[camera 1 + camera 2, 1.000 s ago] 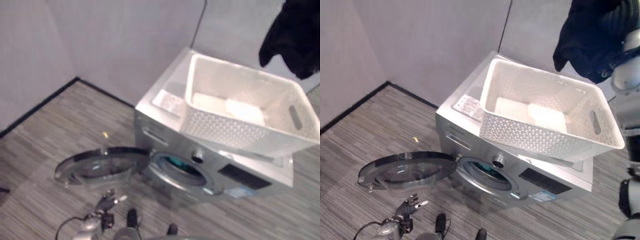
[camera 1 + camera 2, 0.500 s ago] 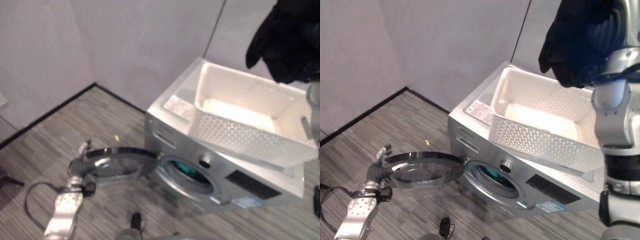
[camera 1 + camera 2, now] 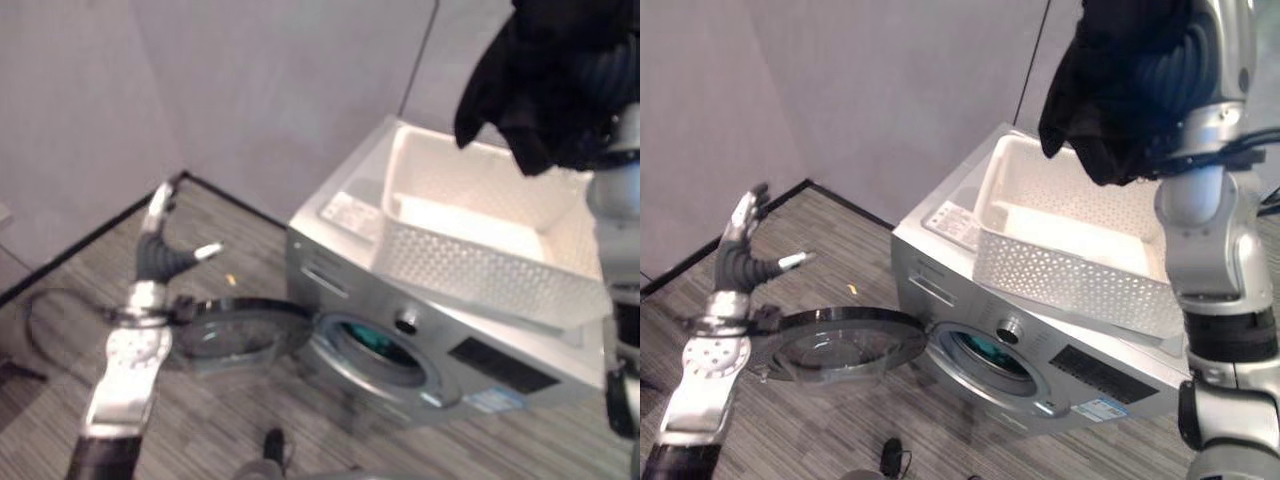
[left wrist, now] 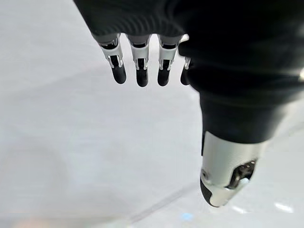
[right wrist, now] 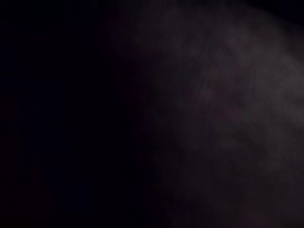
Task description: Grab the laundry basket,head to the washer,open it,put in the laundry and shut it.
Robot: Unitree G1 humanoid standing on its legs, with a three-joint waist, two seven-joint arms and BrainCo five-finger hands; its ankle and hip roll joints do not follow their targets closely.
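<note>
The silver washer (image 3: 1080, 365) stands by the wall with its round glass door (image 3: 840, 345) swung wide open to the left. Something teal shows inside the drum opening (image 3: 985, 352). On the washer's top sits the white perforated laundry basket (image 3: 1070, 270), tilted a little. A black garment (image 3: 1110, 90) hangs high above the basket from my right hand (image 3: 1188, 60), draped over it; dark cloth covers the right wrist view. My left hand (image 3: 740, 255) is raised above the door's left edge, open, touching nothing, its fingers (image 4: 141, 66) straight in the left wrist view.
Grey walls meet in a corner behind the washer, with a black baseboard (image 3: 700, 265) along the striped floor. A small yellow scrap (image 3: 232, 279) lies on the floor beyond the door. A printed sheet (image 3: 950, 215) lies on the washer's top.
My left hand has risen from low beside the door to well above its left edge. The black garment has shifted left over the basket. The camera has moved too.
</note>
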